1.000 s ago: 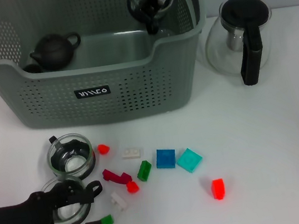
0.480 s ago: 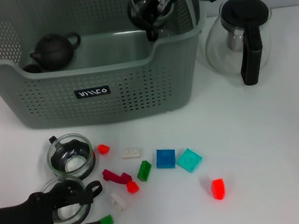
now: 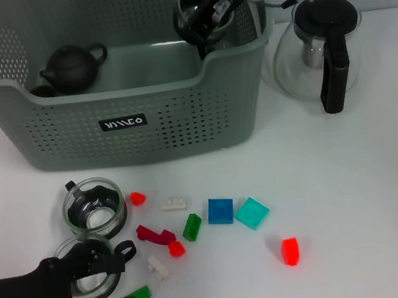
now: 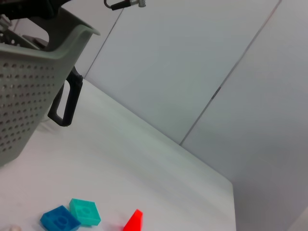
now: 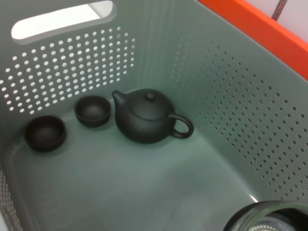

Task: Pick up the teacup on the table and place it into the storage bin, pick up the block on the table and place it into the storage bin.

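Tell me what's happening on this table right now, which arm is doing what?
The right hand is over the right end of the storage bin, holding a glass teacup above the bin's inside. A black teapot and two small dark cups already sit on the bin's floor. The left hand is low at the table's near left, by two glass teacups that are on the table. Loose coloured blocks lie scattered in front of the bin, none picked up.

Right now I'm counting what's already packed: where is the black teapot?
In the head view the black teapot sits inside the grey basket, at its left end on the robot's left; the right wrist view shows two small dark cups beside it.
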Controlling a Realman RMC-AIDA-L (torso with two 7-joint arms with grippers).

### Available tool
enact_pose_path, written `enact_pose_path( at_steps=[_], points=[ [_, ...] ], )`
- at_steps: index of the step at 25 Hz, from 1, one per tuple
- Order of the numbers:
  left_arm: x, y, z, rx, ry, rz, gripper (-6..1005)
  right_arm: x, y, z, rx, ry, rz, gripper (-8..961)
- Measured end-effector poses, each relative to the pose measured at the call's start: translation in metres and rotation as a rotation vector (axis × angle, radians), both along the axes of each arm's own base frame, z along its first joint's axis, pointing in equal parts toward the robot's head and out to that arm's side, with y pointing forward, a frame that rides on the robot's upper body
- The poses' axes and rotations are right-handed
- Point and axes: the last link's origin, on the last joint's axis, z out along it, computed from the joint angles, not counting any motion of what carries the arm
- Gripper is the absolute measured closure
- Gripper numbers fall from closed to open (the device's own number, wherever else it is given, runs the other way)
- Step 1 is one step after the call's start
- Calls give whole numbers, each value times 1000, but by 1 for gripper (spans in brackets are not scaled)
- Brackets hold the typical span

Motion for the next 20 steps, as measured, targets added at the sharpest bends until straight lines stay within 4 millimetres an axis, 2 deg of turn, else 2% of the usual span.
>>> enact_pose_path(
  at_steps=[20],
  points=[
    [0,0,-2,-1,0,7,124,8,-4,-5,-19,-36,-2,897]
  ],
)
